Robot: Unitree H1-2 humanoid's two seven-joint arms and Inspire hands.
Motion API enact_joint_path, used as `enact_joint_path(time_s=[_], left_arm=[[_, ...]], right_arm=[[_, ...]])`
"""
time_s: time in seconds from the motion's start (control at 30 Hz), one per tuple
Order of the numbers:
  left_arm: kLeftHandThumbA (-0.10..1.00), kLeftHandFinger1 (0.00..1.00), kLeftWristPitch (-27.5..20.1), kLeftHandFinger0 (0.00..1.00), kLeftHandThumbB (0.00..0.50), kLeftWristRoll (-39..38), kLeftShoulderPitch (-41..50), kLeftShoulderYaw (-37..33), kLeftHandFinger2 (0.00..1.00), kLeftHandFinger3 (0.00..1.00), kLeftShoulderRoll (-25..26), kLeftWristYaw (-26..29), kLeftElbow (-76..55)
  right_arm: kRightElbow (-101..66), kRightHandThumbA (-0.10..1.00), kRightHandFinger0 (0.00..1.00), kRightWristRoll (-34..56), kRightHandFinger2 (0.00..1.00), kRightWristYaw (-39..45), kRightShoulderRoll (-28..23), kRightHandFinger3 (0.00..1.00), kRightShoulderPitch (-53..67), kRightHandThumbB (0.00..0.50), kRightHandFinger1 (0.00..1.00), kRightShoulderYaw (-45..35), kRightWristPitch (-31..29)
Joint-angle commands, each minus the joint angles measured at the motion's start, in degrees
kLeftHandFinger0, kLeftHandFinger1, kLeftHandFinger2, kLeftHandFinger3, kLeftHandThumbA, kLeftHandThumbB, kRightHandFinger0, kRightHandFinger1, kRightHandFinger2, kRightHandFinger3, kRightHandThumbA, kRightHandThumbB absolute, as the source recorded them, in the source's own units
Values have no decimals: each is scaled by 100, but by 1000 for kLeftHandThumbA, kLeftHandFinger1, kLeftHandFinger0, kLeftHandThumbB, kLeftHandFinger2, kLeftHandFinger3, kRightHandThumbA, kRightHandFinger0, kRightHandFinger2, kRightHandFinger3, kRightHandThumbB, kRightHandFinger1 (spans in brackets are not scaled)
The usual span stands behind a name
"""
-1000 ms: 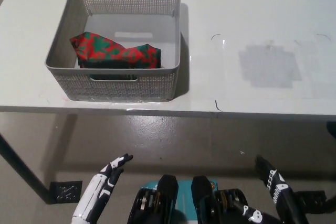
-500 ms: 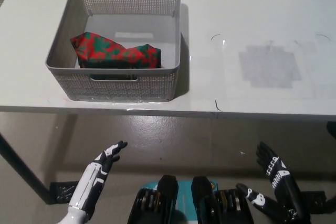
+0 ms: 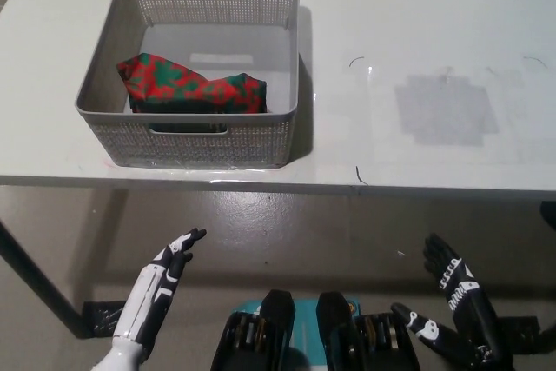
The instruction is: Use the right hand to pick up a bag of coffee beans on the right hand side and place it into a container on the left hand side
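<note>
A red and green patterned bag of coffee beans (image 3: 191, 86) lies inside the grey mesh basket (image 3: 117, 141) on the left part of the white table. My black right hand (image 3: 456, 306) hangs below the table's front edge at the lower right, fingers apart and holding nothing. My white left hand (image 3: 156, 288) rests at the lower left, also below the table edge, with its fingers extended and empty. Both hands are far from the basket.
The white table (image 3: 417, 32) stretches to the right of the basket, with a grey smudged patch (image 3: 446, 109) on it. The floor and a dark table leg (image 3: 30, 280) show below the front edge.
The left hand has shifted slightly left and higher since a second ago. The right hand has drawn down a little and spread. The bag and basket have stayed put.
</note>
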Motion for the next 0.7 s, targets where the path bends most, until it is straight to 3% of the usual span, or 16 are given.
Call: enact_joint_path(time_s=[0.0, 0.13, 0.67], left_arm=[[1000, 1000, 123, 1000, 182, 229, -120, 65, 1000, 1000, -32, 230, -144], [1000, 1000, 182, 1000, 170, 227, -133, 63, 1000, 1000, -29, 230, -188], [1000, 1000, 82, 1000, 145, 226, -163, 45, 1000, 1000, -81, 296, -121]], right_arm=[[-11, 1000, 1000, -49, 1000, 28, -76, 1000, -156, 295, 1000, -1, -370], [-35, 1000, 1000, -92, 1000, 1, -80, 1000, -184, 308, 1000, 5, -285], [-58, 1000, 1000, -204, 1000, -2, -181, 1000, -249, 278, 1000, 12, -289]])
